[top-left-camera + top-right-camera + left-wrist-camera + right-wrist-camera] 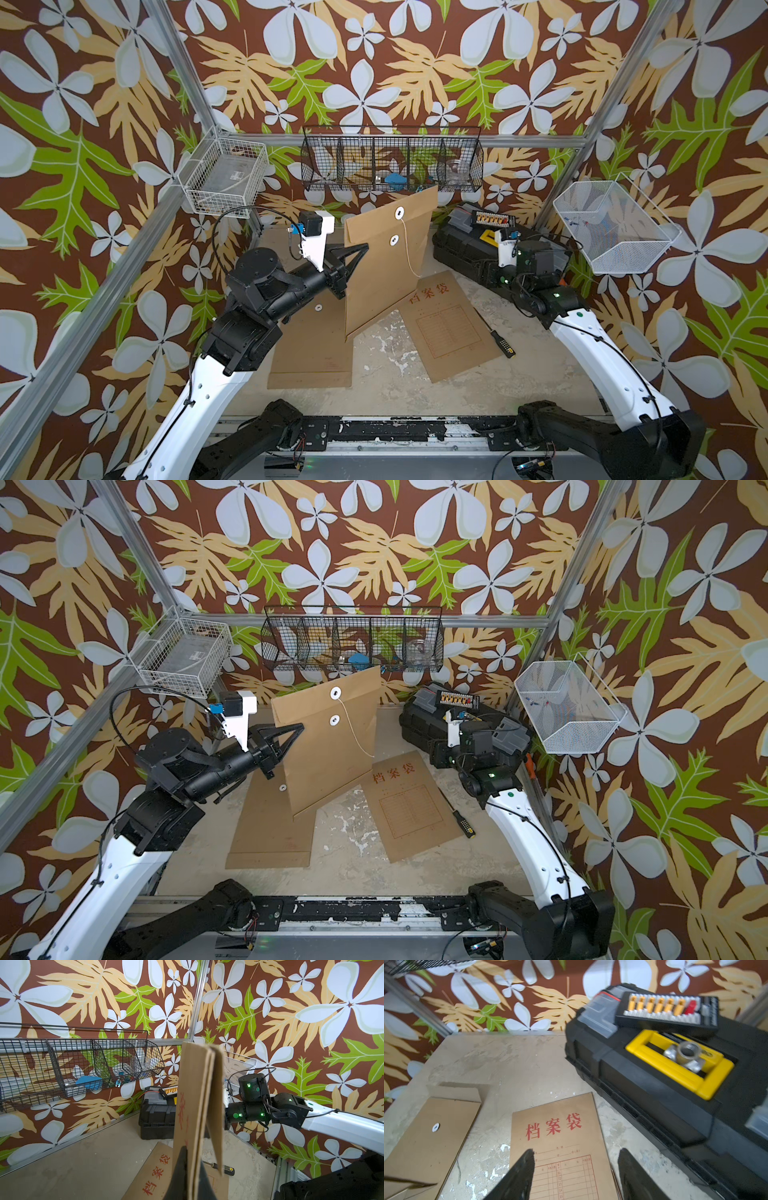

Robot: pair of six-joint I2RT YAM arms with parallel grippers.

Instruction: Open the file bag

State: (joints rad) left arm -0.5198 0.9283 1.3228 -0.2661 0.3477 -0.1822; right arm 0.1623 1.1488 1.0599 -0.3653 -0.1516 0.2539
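Observation:
A brown paper file bag [386,266] [328,750] stands upright over the middle of the table, its lower corner well above the surface. My left gripper [353,259] [192,1159] is shut on its side edge. Two white buttons [400,212] sit on its face, and the string [409,253] hangs loose from the upper one. In the left wrist view the flap [217,1115] stands slightly away from the bag's body. My right gripper [576,1153] is open and holds nothing, hovering over a flat bag beside the toolbox, well right of the held bag.
A second file bag [449,328] [560,1147] with red characters lies flat at centre right. Another [311,353] lies under my left arm. A black toolbox [469,245] [664,1064] stands at back right, with a screwdriver [498,338] nearby. Wire baskets [390,164] hang on the walls.

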